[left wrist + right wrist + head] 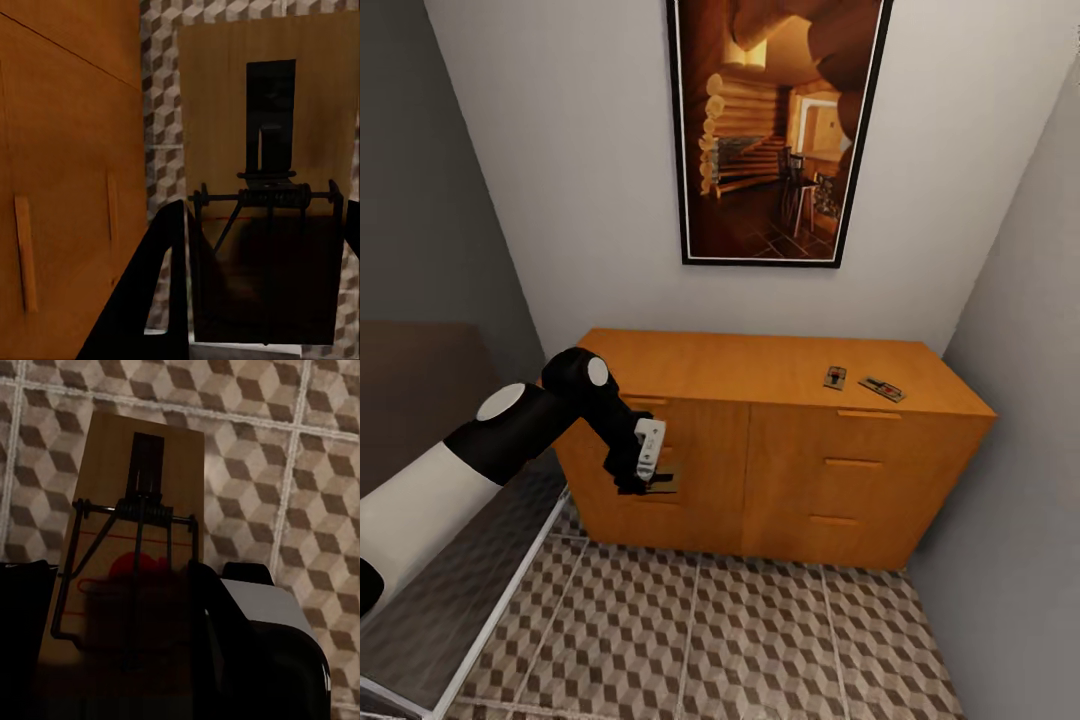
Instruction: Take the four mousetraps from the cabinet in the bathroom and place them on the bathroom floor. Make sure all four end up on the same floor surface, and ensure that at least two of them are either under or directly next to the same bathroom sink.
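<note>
— Left gripper [645, 478], what's it doing?

— Pinching a mousetrap [659, 481] in front of the cabinet [780, 470], down by the lower left drawers. Its wrist camera has the board [259, 180] close up between dark fingers [150, 292], with the orange-brown cabinet front alongside and patterned bathroom floor [159, 90] beyond.

— And further right?

— Two more mousetraps lie on the cabinet top near its right end: one [835, 377] beside the other [882, 388], close but apart (both flat). A framed picture [775, 130] hangs on the wall above.

— The right gripper?

— Its wrist camera shows it [161, 660] clamped on another mousetrap [139, 532], red bit visible, over the cube-pattern tiles [300, 472].
</note>
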